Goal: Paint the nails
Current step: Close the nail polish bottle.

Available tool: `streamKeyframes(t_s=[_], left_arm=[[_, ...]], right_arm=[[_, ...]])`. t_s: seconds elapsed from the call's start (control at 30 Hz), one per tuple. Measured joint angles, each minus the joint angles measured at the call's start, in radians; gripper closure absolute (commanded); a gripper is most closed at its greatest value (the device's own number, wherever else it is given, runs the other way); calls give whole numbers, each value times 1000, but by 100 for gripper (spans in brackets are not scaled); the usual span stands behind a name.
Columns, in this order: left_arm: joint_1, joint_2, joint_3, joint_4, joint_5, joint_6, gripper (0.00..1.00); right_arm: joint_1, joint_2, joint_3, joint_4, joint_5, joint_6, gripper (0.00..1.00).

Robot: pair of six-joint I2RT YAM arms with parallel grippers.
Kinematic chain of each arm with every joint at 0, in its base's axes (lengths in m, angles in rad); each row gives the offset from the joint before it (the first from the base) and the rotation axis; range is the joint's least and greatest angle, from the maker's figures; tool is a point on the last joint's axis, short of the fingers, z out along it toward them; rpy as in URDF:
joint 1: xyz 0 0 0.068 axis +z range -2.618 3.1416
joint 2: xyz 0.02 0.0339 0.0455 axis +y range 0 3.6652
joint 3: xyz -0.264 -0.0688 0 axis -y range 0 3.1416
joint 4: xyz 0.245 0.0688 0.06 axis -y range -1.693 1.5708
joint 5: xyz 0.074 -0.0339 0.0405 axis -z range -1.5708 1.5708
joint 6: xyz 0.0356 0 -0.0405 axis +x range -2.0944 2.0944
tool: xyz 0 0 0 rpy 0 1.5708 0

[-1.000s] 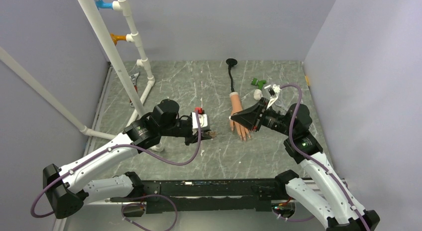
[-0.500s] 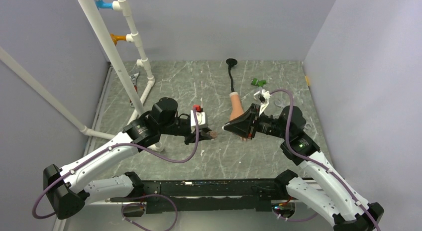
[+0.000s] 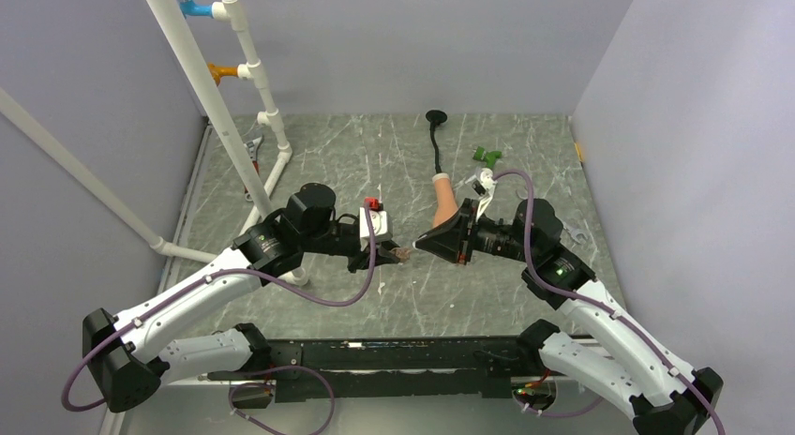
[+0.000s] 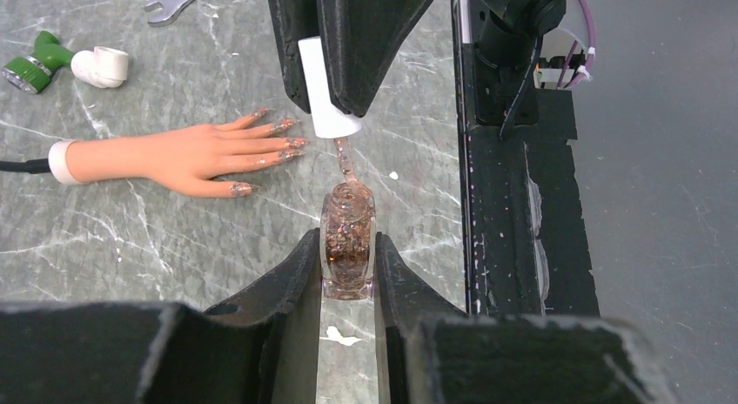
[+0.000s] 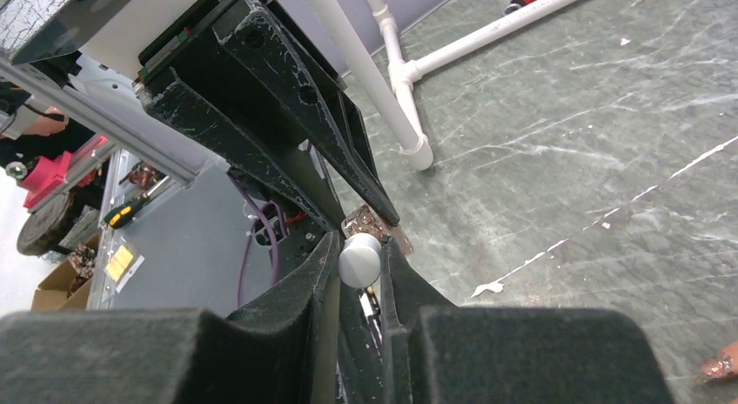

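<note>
On grey-green marbled tabletop (image 4: 174,239), between plain pale walls: peach rubber mannequin hand (image 4: 187,156) lying flat, tiny glittered nails (image 4: 283,125) just beside both grippers. Left gripper (image 4: 346,247) clamped on small brown glass bottle (image 4: 348,217); right gripper (image 5: 358,247) pinched on white brush cap (image 4: 324,95), brush at bottle's mouth. Probably soft, light, easily nudged: no grasping, only gentle brush contact on nails.

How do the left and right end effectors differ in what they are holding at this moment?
The left end effector clamps the brown glitter bottle; the right end effector clamps the white cap. The left's item is open-topped, while the right's carries the brush, which reaches the bottle's mouth. Both are shut and face each other.
</note>
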Motion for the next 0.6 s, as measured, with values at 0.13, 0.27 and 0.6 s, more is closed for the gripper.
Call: streamKeyframes(t_s=[0.13,0.27,0.6], left_arm=[[0,1,0,0,0,0,100],[0,4,0,0,0,0,100],[0,12,0,0,0,0,100]], right_arm=[[2,5,1,-1,9,-6,100],[6,6,2,-1,19,-10,100],[18,17,11,-5,23,-13,100]])
